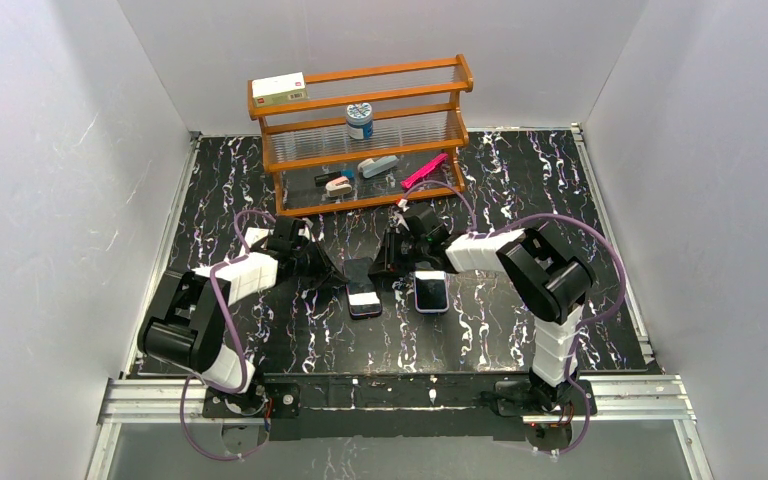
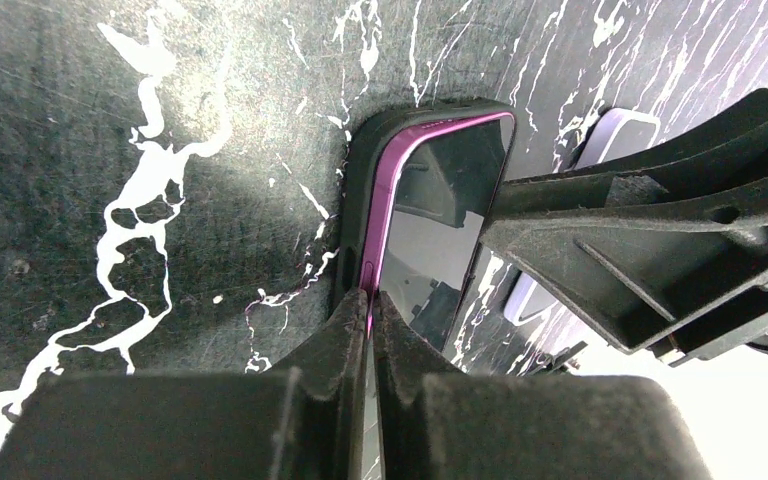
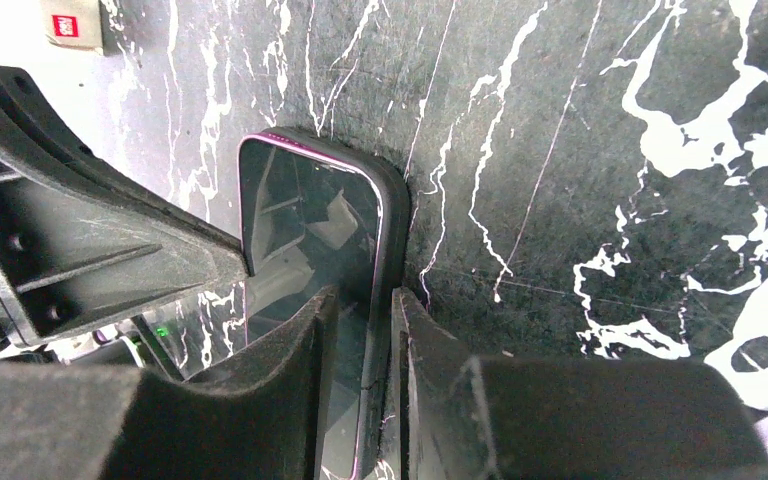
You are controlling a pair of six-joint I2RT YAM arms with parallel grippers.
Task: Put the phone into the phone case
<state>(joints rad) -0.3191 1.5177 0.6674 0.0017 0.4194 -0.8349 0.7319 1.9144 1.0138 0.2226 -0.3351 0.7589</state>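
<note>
The phone case (image 1: 364,285) is a matte black shell lying flat at the table's middle. The upturned face of the phone in it is glossy and reflective, edged by a thin purple line (image 2: 392,190). My left gripper (image 1: 332,272) is shut on the case's left wall (image 2: 358,200), fingertips pinched together (image 2: 372,300). My right gripper (image 1: 392,262) pinches the right wall (image 3: 393,225), with one finger on the glossy face and one outside (image 3: 365,300). Another phone (image 1: 430,291), dark screen up with a pale rim, lies on the table just right of the case. It shows behind the right gripper in the left wrist view (image 2: 615,130).
A wooden rack (image 1: 360,135) stands at the back. It holds a white box (image 1: 278,88), a jar (image 1: 359,120), a pink item (image 1: 423,172) and small tools. White walls close in the black marbled table (image 1: 520,330) on three sides.
</note>
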